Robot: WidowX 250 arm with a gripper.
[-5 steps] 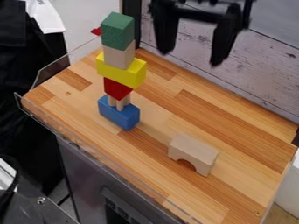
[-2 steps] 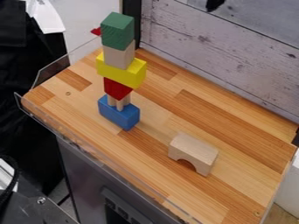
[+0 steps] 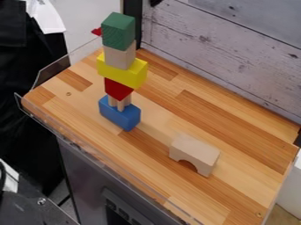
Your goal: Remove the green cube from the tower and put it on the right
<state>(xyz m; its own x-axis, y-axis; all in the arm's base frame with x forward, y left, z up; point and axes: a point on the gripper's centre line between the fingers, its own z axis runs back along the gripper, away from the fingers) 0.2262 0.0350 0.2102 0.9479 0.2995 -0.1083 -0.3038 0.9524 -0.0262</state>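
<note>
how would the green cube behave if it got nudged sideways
The green cube shows wood grain, so it is likely stiff and fairly light. Flat faces should prevent rolling, but atop the tan block it may slide off.

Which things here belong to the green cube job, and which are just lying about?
Job:
- green cube, on top
- plain block, yellow block, red block, pegs, blue block beneath
- tabletop, for placing

Lying about:
- arch block, apart from tower
- small red object, background

I can count two cubes (image 3: 117, 33), three other coloured blocks (image 3: 120, 115), at least two thin pegs (image 3: 120, 106) and one plain wooden arch (image 3: 196, 151)
</note>
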